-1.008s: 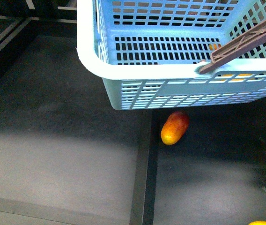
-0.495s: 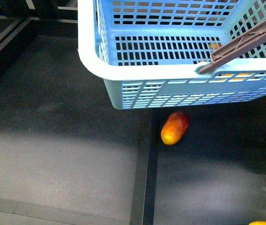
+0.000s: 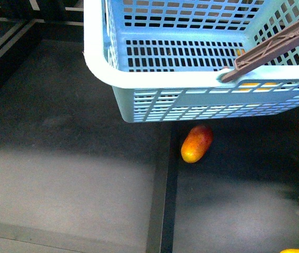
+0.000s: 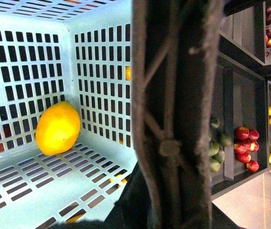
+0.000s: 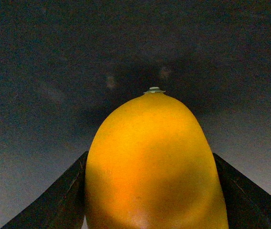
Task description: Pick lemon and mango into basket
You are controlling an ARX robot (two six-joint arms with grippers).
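the mango (image 5: 151,186) is clamped between the right gripper's (image 5: 150,155) dark fingers (image 5: 61,200). a second ago a yellow fruit lay below the basket (image 3: 155,79), at the front view's right edge; that spot is now bare, so the pick looks done. the lemon (image 4: 57,128) already lies inside the basket, against its slotted wall. behind the basket's brown handle (image 4: 173,95), i cannot tell how the left gripper's jaws stand. what seems left is carrying the mango over the basket's rim.

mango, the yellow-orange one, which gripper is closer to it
Right. The right gripper has the mango between its fingers; the left gripper is away at the handle of the basket.
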